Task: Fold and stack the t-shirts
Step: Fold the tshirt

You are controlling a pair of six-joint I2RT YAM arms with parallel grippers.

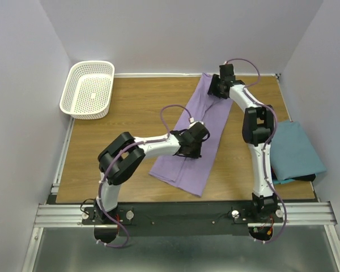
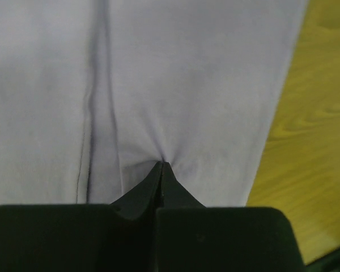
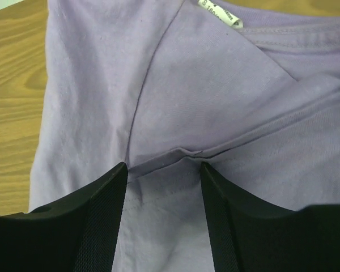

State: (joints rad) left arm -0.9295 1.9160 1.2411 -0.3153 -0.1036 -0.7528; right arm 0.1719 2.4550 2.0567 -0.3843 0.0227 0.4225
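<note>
**Left gripper** [image 2: 161,165]: fingers clenched tip to tip on a small pinch of the purple shirt [image 2: 175,79]. The cloth puckers into short creases that run into the closed tips.

**Right gripper** [image 3: 163,168]: fingers spread apart, nothing clasped. Both tips sit at the cloth, and a raised fold ridge of the purple shirt [image 3: 215,90] runs across the gap between them.

**Purple shirt** [image 1: 212,120]: lavender and soft, folded lengthwise into a long strip. It lies flat on the table [image 1: 130,107], running at a slant from the far edge toward the near middle.
- The left gripper [image 1: 191,145] is on its middle stretch.
- The right gripper [image 1: 218,88] is at its far end.

**Teal shirt** [image 1: 294,148]: a folded blue-green block at the table's right edge, well apart from the purple shirt. The right arm stands between the two.

**Basket** [image 1: 88,88]: white mesh, at the far left corner of the table.

**Shown only in the left wrist view:**
- A long dark crease runs down the cloth to the left of the pinch.
- The shirt's straight right edge lies against bare wood [image 2: 314,141].

**Shown only in the right wrist view:**
- A white size label [image 3: 220,12] sits at the neck seam, which marks this as the collar end.
- Overlapping layers meet in slanting fold lines.
- The table [image 3: 14,68] shows to the left.

**Shown only in the top view:** the whole strip, both arms, the teal shirt and the basket. It does not show how the fingers are set.
</note>
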